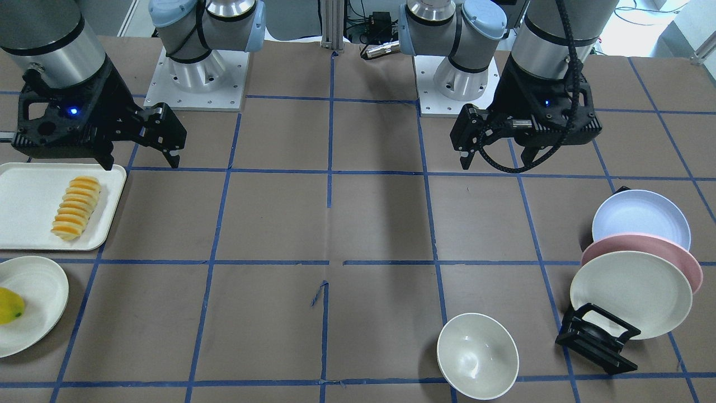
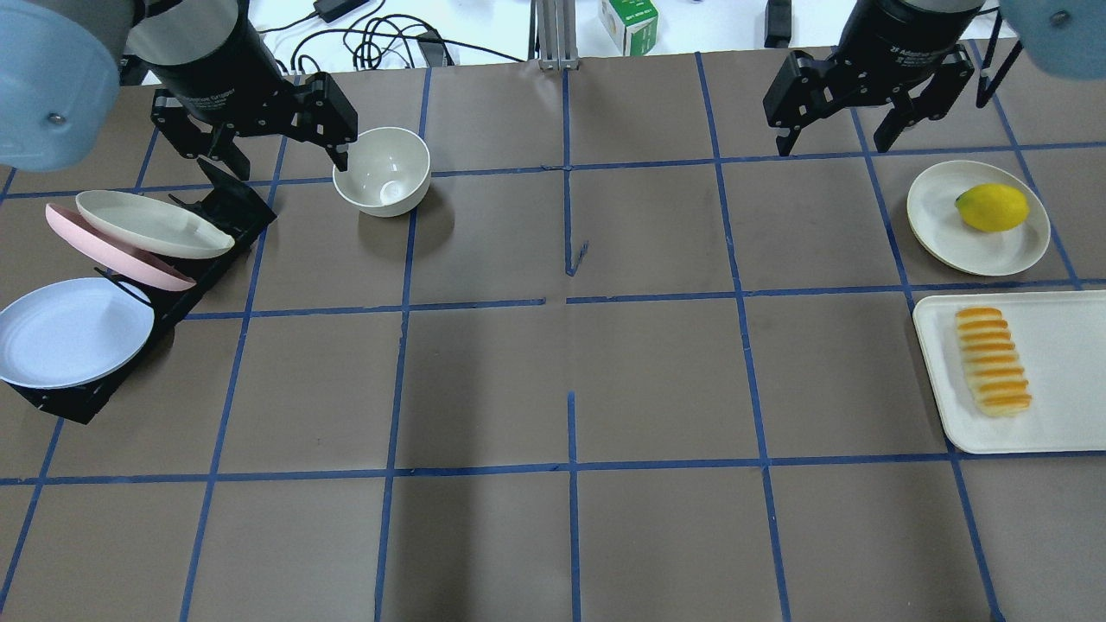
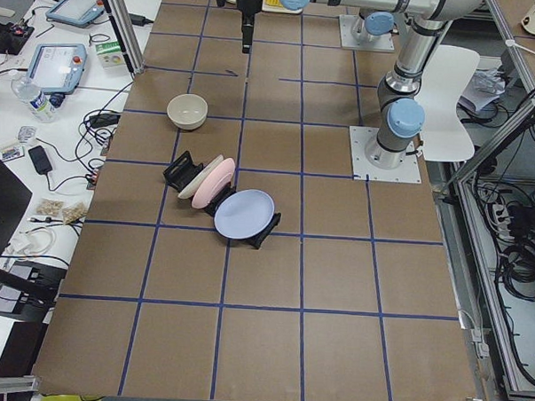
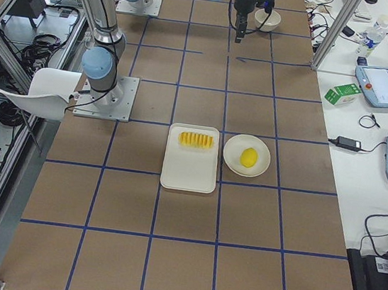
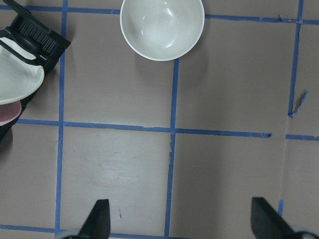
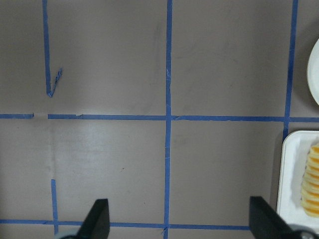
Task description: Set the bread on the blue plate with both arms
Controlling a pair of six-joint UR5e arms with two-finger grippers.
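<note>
The bread (image 2: 994,361), a ridged yellow-orange loaf, lies on a white tray (image 2: 1071,371) at the table's right side; it also shows in the front view (image 1: 77,207) and at the right edge of the right wrist view (image 6: 311,181). The blue plate (image 2: 69,333) stands tilted in a black rack (image 2: 216,207) at the left, but at the right in the front view (image 1: 640,218). My left gripper (image 2: 289,160) is open and empty, raised near the rack and a bowl. My right gripper (image 2: 834,145) is open and empty, raised beyond the tray, apart from the bread.
A pink plate (image 2: 95,250) and a cream plate (image 2: 147,225) share the rack. A cream bowl (image 2: 383,170) sits beside the left gripper. A yellow fruit (image 2: 992,207) lies on a cream plate (image 2: 937,216) next to the tray. Blue tape lines cross the brown table.
</note>
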